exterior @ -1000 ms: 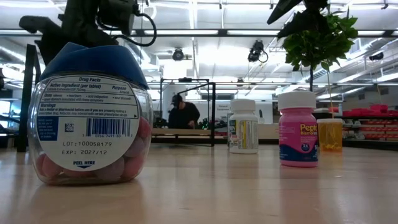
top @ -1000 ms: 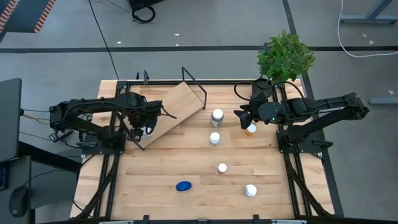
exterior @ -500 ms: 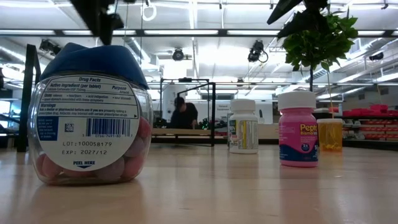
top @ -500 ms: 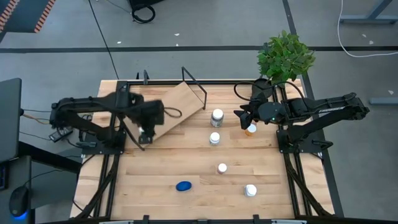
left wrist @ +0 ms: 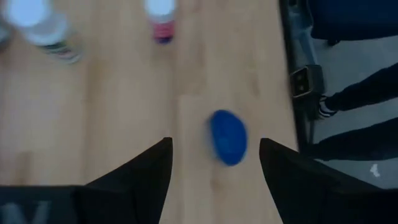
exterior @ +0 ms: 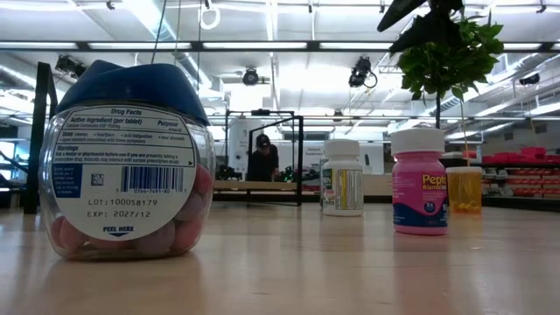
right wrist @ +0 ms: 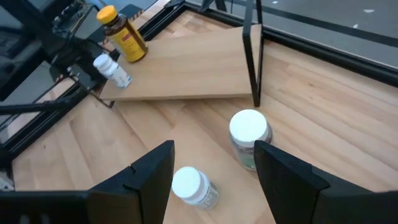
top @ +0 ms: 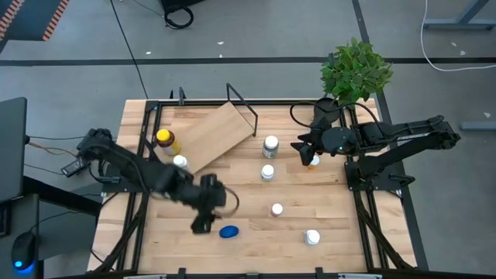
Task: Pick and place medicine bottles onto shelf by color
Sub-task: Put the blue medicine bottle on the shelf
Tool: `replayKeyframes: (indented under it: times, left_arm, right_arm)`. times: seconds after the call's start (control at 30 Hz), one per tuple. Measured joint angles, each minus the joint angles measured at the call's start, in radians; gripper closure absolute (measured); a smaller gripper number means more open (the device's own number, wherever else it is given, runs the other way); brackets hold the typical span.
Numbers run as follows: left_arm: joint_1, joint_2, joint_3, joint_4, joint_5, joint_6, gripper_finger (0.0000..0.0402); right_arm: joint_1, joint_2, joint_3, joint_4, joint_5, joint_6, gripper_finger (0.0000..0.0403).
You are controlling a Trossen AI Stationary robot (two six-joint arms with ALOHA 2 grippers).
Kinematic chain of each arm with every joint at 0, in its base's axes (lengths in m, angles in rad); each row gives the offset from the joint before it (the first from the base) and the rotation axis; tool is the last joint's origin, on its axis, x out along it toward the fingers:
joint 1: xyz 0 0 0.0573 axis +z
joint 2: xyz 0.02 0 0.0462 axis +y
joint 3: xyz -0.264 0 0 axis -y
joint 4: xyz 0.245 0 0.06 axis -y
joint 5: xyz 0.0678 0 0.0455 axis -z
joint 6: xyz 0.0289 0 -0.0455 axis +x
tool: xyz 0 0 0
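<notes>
My left gripper (top: 201, 225) (left wrist: 214, 142) is open above the table near its near edge, just left of the blue bottle (top: 229, 231) (left wrist: 227, 137), which lies ahead of the fingers and touches neither. My right gripper (top: 304, 151) (right wrist: 213, 144) is open at the far right, over the orange bottle (top: 313, 161). The shelf (top: 221, 133) lies slanted at the far left. A yellow-capped amber bottle (top: 164, 139) and a small white-capped bottle (top: 180, 162) stand by its left end. Several white-capped bottles (top: 270, 144) (top: 267, 172) (top: 277, 209) (top: 312, 237) stand on the table.
A potted plant (top: 356, 71) stands at the far right corner behind my right arm. The shelf's black wire frame (top: 242, 105) sticks up at its far end. In the low view the blue-capped bottle (exterior: 131, 166) is closest; a pink bottle (exterior: 420, 182) stands farther right.
My left gripper has swung from the shelf's left end toward the table's near edge and to the right, ending beside the blue bottle. The amber bottle and the small white-capped bottle, hidden under the arm before, now show.
</notes>
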Motion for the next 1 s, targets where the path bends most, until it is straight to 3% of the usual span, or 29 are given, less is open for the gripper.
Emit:
replayKeyframes:
  times: [0.2,0.4,0.67,1.0]
  left_arm:
    - [-0.098,0.125,0.001,0.048,-0.037,-0.156,0.0129]
    - [-0.118,0.199,0.001,0.072,-0.038,-0.309,0.0079]
    - [-0.105,0.246,0.001,0.113,-0.039,-0.323,0.0020]
    - [-0.087,0.353,0.000,0.103,-0.032,-0.297,0.0014]
  right_arm:
    - [0.000,0.000,0.000,-0.001,-0.037,-0.015,0.0175]
    - [0.021,0.000,0.000,-0.002,-0.107,-0.016,0.0175]
    - [0.090,0.000,0.000,-0.007,-0.085,-0.013,0.0175]
    - [0.118,0.000,0.000,-0.011,-0.049,0.004,0.0175]
